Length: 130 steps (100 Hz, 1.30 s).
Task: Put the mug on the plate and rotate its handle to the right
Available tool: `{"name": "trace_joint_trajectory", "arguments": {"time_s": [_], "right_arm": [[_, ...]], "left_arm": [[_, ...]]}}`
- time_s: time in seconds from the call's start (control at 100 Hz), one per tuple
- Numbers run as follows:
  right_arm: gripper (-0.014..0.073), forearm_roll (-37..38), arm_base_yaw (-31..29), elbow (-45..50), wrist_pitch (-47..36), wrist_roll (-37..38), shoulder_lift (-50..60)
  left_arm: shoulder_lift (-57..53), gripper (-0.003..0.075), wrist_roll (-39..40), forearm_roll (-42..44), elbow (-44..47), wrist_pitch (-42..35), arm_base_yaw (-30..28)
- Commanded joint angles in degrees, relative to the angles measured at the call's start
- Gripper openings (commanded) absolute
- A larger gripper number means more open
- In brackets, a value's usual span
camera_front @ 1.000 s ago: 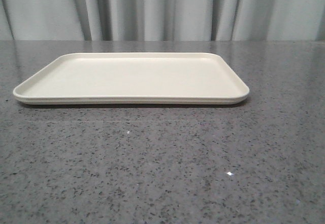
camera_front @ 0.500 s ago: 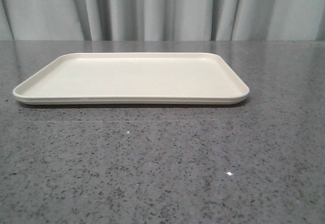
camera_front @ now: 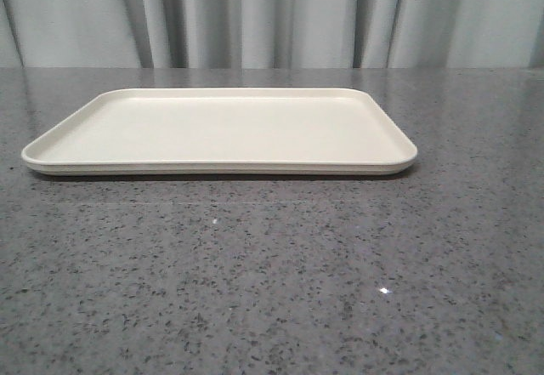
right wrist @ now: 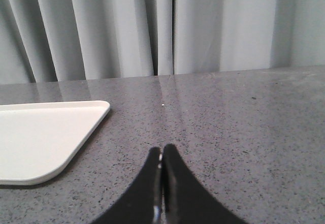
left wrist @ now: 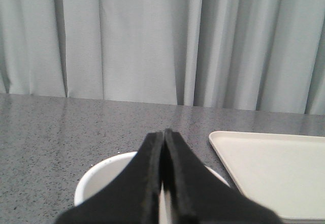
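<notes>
Plate: I see the plate lying flat on the table, nothing on it in the front view.
Mug: I only get it from the left wrist camera, as a white rim right under the left gripper, standing on the table just beside the plate's corner, not on it.
Handle: I can't find it; the fingers cover most of the mug.
Face print: not visible to me from here.
Left gripper: my left gripper has its fingers pressed together, tips meeting above the mug's opening; I can't tell whether they touch the mug.
Right gripper: my right gripper has its fingers together too, holding nothing, over bare table near the plate's other corner.
Backdrop: pale curtain behind the table in all three views.
Front view: neither arm shows there.
</notes>
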<state>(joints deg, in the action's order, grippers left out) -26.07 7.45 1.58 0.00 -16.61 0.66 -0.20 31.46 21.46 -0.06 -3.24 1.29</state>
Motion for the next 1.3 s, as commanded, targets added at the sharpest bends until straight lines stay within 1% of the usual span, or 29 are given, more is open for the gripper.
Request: {"name": "trace_joint_trajectory", "arguments": {"time_s": [0.0,0.81,0.97,1.06,1.18,1.29], "right_arm": [[-0.0059,0.5,-0.3,0.0,-4.2,-0.5,1.2],[-0.0059,0.5,-0.3,0.0,-6.1,-0.5,1.2],[-0.0059,0.5,-0.3,-0.2,-8.4,-0.5,1.2],[-0.0059,0.5,-0.3,-1.5,-8.2,-0.5,1.1],[-0.0059,0.5,-0.3,-4.8,-7.7,-0.5,1.0],[-0.0059,0.5,-0.3,-8.7,-6.1,-0.5,0.1]], "left_arm": [[-1.8,-0.002,0.2,-0.5,0.6,-4.3,0.2],[-1.8,-0.002,0.2,-0.5,0.6,-4.3,0.2],[-1.8,-0.002,0.2,-0.5,0.5,-7.3,0.2],[-1.8,-0.002,0.2,-0.6,-0.3,-9.1,0.2],[-1.7,-0.002,0.3,-2.7,-2.4,-8.7,0.2],[-1.7,-0.002,0.3,-2.7,-5.4,-8.0,0.2]]}}
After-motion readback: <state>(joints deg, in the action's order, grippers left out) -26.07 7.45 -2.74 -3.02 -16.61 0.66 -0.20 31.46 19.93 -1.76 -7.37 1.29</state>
